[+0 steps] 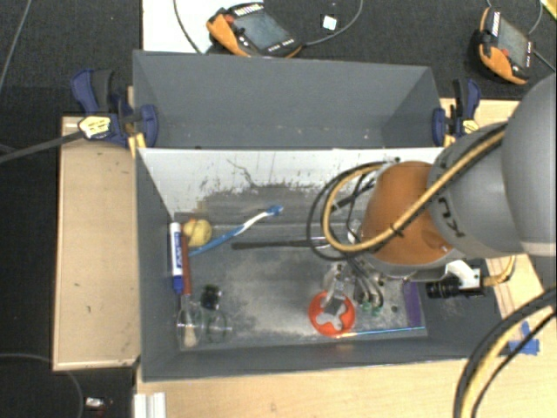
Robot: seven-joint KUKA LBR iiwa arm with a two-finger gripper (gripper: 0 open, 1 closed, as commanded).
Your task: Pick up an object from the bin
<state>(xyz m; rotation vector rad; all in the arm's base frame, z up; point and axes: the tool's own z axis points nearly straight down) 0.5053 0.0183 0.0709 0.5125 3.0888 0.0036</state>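
Camera view: gripper (352, 294) sits low at the front right of the bin (270, 299), directly over a red round disc with white cut-outs (332, 314) beside a flat purple-edged card (409, 320). Pincer spread or pressed together: cannot tell. Left side: blue-white toothbrush (244, 227), yellow lump (198, 232), red-and-blue tube (178, 261), its print too small to read.

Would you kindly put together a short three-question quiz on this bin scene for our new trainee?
1. Fill in: in this view, the blue-and-red marker lies along the ____ wall of the bin.
2. True or false: the blue-and-white toothbrush lies apart from the end effector.
3. Which lies nearest the end effector: A) marker, B) toothbrush, C) red round disc?
Key: 1 left; 2 true; 3 C.
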